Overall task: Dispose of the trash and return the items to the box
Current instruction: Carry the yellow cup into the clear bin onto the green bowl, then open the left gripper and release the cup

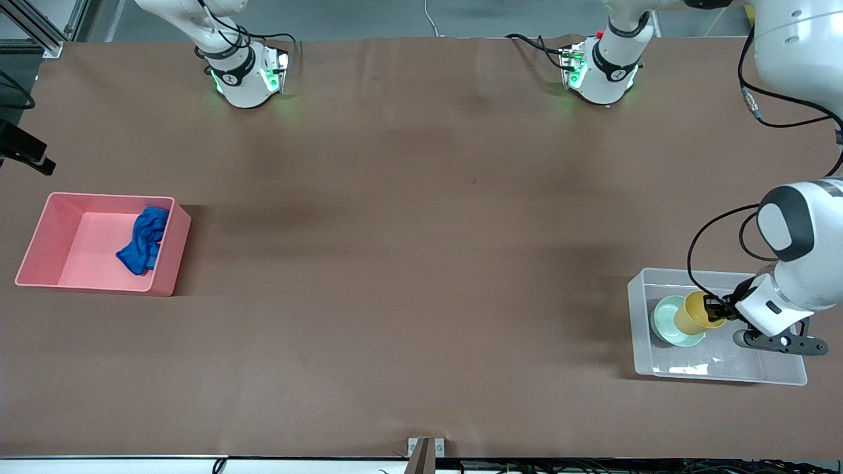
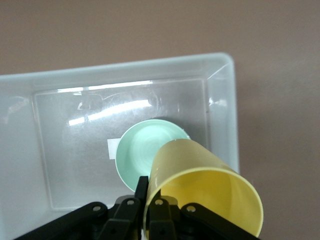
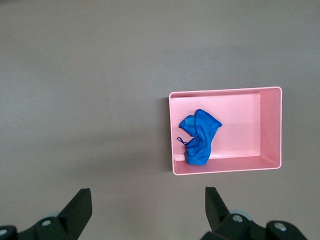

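My left gripper (image 1: 714, 309) is shut on the rim of the yellow cup (image 1: 691, 315), one finger inside and one outside. It holds the cup tilted above the clear box (image 1: 642, 329), over the edge of the mint-green bowl (image 1: 668, 322) that lies on the box's bottom. The left wrist view shows the gripper (image 2: 150, 186), cup (image 2: 200, 190), bowl (image 2: 140, 150) and box (image 2: 220, 100). The blue rag (image 1: 141, 240) lies in the pink bin (image 1: 39, 243). My right gripper (image 3: 147, 200) is open and empty, high over bare table beside the pink bin (image 3: 270, 125) and rag (image 3: 199, 137).
The pink bin stands at the right arm's end of the table and the clear box at the left arm's end, both nearer the front camera than the bases. A white sticker (image 2: 112, 148) shows on the box's bottom beside the bowl. Brown tabletop (image 1: 421, 263) lies between them.
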Robot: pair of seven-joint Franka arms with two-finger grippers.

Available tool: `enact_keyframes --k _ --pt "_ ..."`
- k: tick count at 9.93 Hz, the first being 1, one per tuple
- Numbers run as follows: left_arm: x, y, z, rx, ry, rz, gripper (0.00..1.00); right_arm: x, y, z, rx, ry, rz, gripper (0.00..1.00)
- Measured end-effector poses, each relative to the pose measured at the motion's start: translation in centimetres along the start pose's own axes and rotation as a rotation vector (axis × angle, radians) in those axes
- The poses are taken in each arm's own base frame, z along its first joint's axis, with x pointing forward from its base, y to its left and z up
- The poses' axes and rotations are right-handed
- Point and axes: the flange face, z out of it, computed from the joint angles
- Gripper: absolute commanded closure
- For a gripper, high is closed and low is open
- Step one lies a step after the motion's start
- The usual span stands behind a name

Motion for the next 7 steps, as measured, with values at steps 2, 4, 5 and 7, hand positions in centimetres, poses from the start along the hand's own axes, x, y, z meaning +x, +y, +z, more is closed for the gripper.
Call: enact_keyframes --k 2,4,5,7 --pt "-0.3 -1.4 4.4 0.006 -0.027 -0.005 0.96 0.0 0.0 0.0 0.000 0.000 0.000 0.00" --pt "-0.8 -1.9 7.5 0.008 -0.053 -0.013 0.93 0.0 0.0 0.0 0.000 0.001 0.000 0.00" --pt "-1.0 -2.1 8.3 0.007 -0.064 -0.015 0.81 0.0 0.0 0.0 0.000 0.001 0.000 0.00" --pt "-1.4 -2.4 8.9 0.006 -0.074 -0.022 0.03 0.0 0.0 0.0 0.000 0.001 0.001 0.00"
